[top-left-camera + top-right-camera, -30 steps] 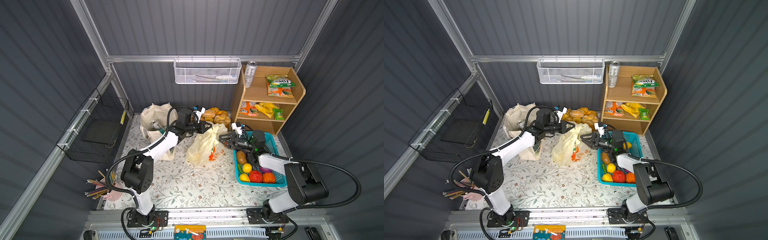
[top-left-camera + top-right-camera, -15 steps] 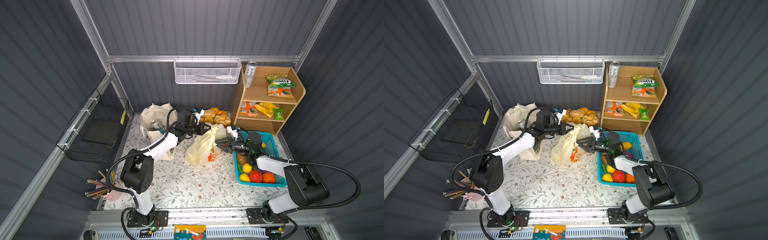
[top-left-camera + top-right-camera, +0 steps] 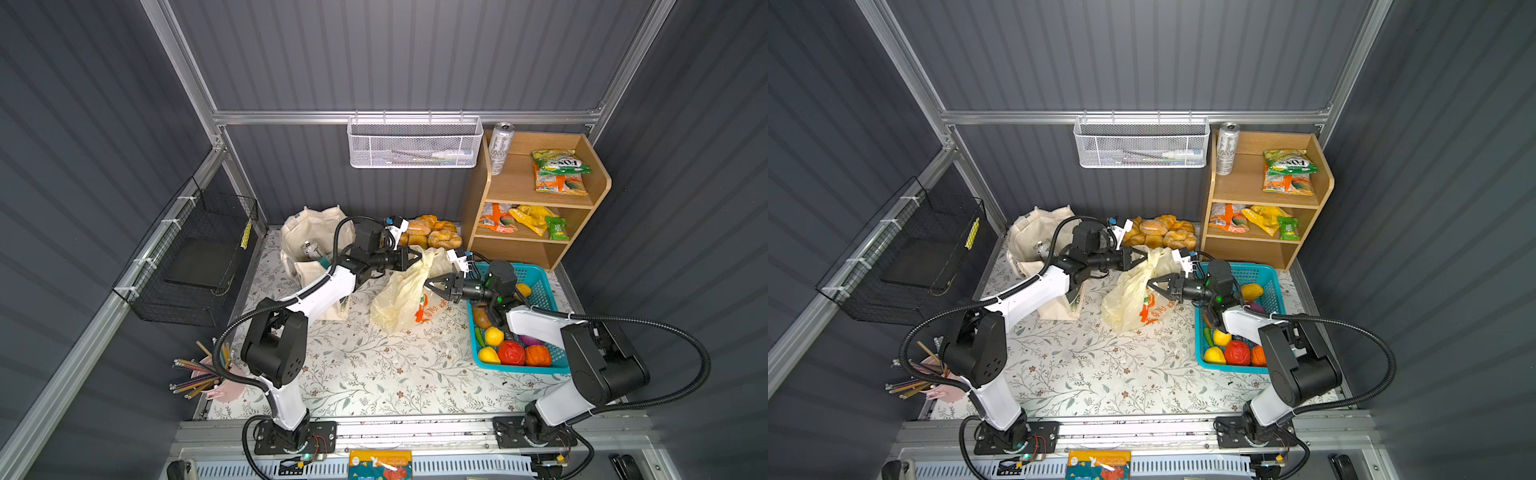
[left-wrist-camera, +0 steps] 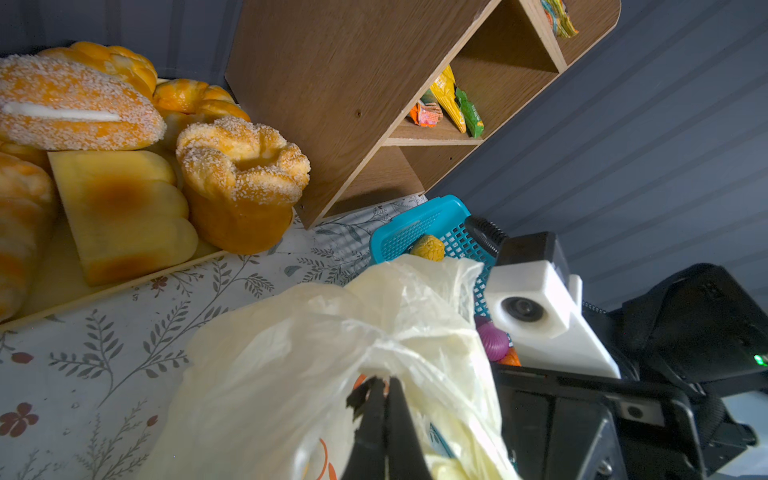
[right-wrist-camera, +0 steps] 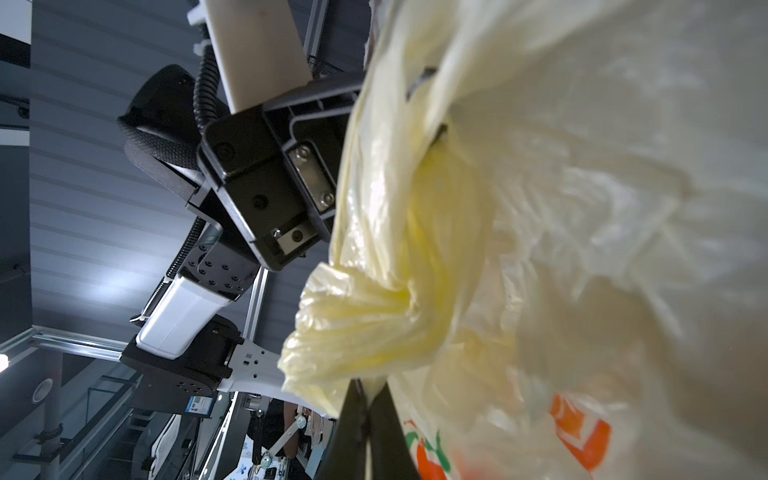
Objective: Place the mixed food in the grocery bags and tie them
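Left wrist view: the left pincer [image 4: 384, 384] is closed on a fold of the plastic bag [image 4: 291, 365], with the film bunched right at its tips. Right wrist view: the right pincer [image 5: 365, 399] is likewise closed, nipping a gathered yellow handle of the same bag. In both top views the bag hangs slack between the two pincers, and its belly rests on the table mat [image 3: 374, 374] below them.

Step in hand, as judged: tying the bag's handles. To do it well, each pincer should grip its own handle only. The two should draw apart until the film is taut but not stretched thin, then cross one handle over the other close above the load. Film this thin may tear or slip out if jerked.

Edges and room: bread [image 3: 432, 237] lies just beyond the left pincer, with the shelf [image 3: 476, 208] beside it. The blue basket [image 3: 540, 284] sits directly behind the right pincer, under its wrist. The canvas tote [image 3: 307, 224], with a can [image 3: 309, 249] inside, stands behind the left pincer beside that arm. Open mat lies only on the robot-base side of both pincers, so the crossing is best made there. Fruit [image 3: 511, 353] lies in the basket and packets [image 3: 561, 166] on the shelf, so packing looks unfinished.
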Controlling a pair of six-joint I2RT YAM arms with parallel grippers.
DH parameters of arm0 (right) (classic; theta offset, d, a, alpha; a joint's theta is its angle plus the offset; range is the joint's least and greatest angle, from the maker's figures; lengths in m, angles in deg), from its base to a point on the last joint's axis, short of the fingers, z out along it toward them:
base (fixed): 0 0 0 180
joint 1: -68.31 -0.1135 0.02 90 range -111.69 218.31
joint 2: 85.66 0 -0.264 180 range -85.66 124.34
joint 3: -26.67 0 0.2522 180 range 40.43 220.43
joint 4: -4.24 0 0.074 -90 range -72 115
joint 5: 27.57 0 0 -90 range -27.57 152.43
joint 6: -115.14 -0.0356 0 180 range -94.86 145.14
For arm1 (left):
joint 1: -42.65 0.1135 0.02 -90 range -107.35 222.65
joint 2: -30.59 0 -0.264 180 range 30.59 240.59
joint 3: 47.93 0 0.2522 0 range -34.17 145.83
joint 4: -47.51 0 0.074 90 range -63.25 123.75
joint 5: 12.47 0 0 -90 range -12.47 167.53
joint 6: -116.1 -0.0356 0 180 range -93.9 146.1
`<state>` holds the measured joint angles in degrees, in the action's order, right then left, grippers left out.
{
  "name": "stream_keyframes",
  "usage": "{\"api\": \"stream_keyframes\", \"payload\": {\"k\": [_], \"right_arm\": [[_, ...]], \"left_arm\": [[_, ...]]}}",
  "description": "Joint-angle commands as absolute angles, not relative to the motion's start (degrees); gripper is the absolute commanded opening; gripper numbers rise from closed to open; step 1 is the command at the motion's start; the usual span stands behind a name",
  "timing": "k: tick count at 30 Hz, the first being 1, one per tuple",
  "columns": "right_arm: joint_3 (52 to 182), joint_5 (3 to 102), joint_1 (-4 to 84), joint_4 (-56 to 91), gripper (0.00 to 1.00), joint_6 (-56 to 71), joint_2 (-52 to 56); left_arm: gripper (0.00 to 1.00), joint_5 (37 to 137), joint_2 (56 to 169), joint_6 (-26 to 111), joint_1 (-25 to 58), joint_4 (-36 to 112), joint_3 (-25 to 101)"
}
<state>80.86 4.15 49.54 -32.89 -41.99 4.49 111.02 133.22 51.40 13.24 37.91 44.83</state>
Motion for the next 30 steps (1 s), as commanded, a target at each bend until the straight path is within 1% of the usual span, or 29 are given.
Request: {"api": "stream_keyframes", "payload": {"k": [1,6,10,13,20,26,30], "right_arm": [[79.29,5.91,52.28,-32.34,0.00,-41.51,3.00],[75.49,9.65,58.48,-26.96,0.00,-40.93,-1.55],[71.92,12.60,63.82,-23.17,0.00,-39.97,-5.20],[71.32,13.60,65.90,-20.06,0.00,-38.37,-6.71],[73.36,12.16,66.05,-22.36,0.00,-40.47,-4.79],[78.01,11.57,64.17,-21.39,0.00,-41.45,-3.19],[82.39,11.44,60.32,-19.57,0.00,-41.45,-2.37]], "left_arm": [[0.00,113.75,131.42,56.36,16.34,42.27,44.17],[0.00,116.79,129.54,59.95,20.67,44.77,45.99],[0.00,117.38,126.89,65.18,25.56,50.70,42.66],[0.00,116.57,126.51,65.13,27.63,49.25,40.87],[0.00,116.64,127.75,66.29,27.45,51.31,38.29],[0.00,115.77,127.78,61.42,26.03,45.53,40.01],[0.00,114.00,128.78,56.17,22.15,39.66,43.48]]}}
